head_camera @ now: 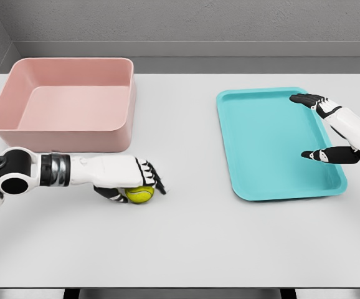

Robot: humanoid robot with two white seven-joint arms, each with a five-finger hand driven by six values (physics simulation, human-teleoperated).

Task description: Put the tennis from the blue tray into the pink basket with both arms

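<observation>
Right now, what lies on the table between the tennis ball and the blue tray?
Nothing: in the head view, only bare white table separates the tennis ball, under the left hand, from the blue tray.

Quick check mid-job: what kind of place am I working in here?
Probably a simulated test bench, not a real room: a plain white table against bare grey walls, holding only a pink basket, a blue tray and the tennis ball under the left hand.

Lighting: we note bright, even, diffuse light from overhead. Shadows: soft, faint, on the counter (198,237). Focus: sharp throughout; no glare.
</observation>
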